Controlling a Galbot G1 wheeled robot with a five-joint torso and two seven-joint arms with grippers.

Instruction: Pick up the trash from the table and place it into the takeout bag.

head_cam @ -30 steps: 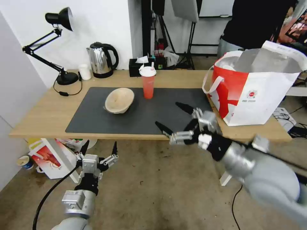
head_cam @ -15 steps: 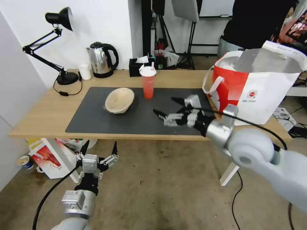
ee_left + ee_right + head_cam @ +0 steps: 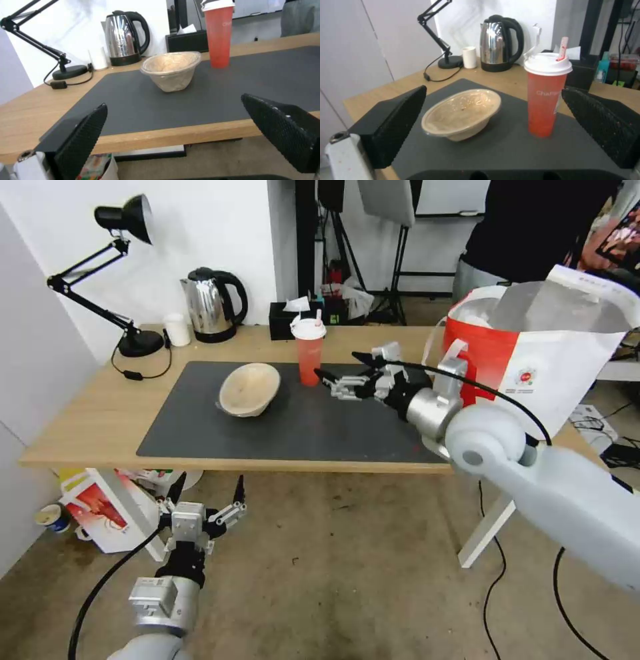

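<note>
On the dark grey mat of the table (image 3: 80, 427) stand two pieces of trash: a tilted beige bowl (image 3: 249, 389) (image 3: 171, 70) (image 3: 462, 114) and, to its right, a tall red drink cup (image 3: 309, 352) (image 3: 218, 33) (image 3: 547, 97) with a white lid. My right gripper (image 3: 340, 369) hovers open over the mat just right of the cup, pointing at it, nothing between its fingers (image 3: 393, 125). The red-and-white takeout bag (image 3: 533, 353) stands open at the table's right end. Below the table's front edge my left gripper (image 3: 207, 490) hangs open and empty.
A black desk lamp (image 3: 123, 273), a small white cup (image 3: 177, 330), a steel kettle (image 3: 212, 305) and a black tissue box (image 3: 288, 319) line the table's back edge. A red-white crayfish-print box (image 3: 107, 510) sits on the floor under the left end. A person stands behind the bag.
My right arm has swung from in front of the table up and left over the mat, ending close to the red cup. The left arm, bowl and cup have not moved.
</note>
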